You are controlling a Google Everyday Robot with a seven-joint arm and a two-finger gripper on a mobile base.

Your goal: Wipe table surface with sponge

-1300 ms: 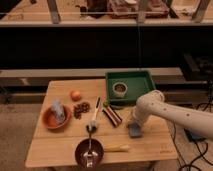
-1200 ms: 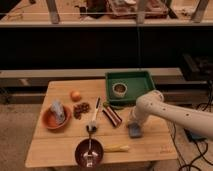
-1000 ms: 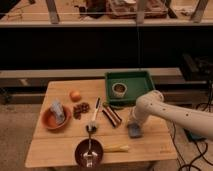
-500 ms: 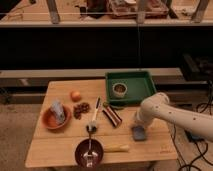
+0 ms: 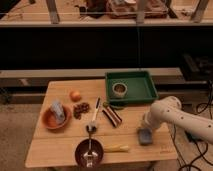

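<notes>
Reaching in from the right edge of the scene, the white, rounded robot arm (image 5: pixel 172 112) bends down to the pale wooden surface (image 5: pixel 55 150), and its pincer (image 5: pixel 146 129) sits low at the near right part of it. Directly under the pincer is the small blue-grey rectangular sponge (image 5: pixel 144 136), touching the pincer's tip. Whether the pincer is clamped on the sponge or only pressing on it cannot be told from this view.

At the far right of the surface stands a green rectangular plastic tray (image 5: pixel 142 82), and inside it, toward its left half, rests a pale round cup with brown contents. Just near of the tray's left corner lies a dark, striped, bar-shaped packet (image 5: pixel 113 116), set at a slant; any print on it is too blurred to read. Left of the packet lies a slim utensil with a dark handle and a pale end (image 5: pixel 94 112), running near to far.

Farther left, a small round orange fruit (image 5: pixel 75 95) sits toward the far side, and a dark bunch of small round pieces (image 5: pixel 80 108) lies just near of it. At the left, a terracotta-coloured round bowl (image 5: pixel 46 120) holds a grey-blue crumpled item (image 5: pixel 58 112). At the near edge, a dark brown round bowl (image 5: pixel 79 150) holds a metal utensil (image 5: pixel 89 150), and a short yellow stick-like item (image 5: pixel 117 148) lies just to its right, between that bowl and the sponge.
</notes>
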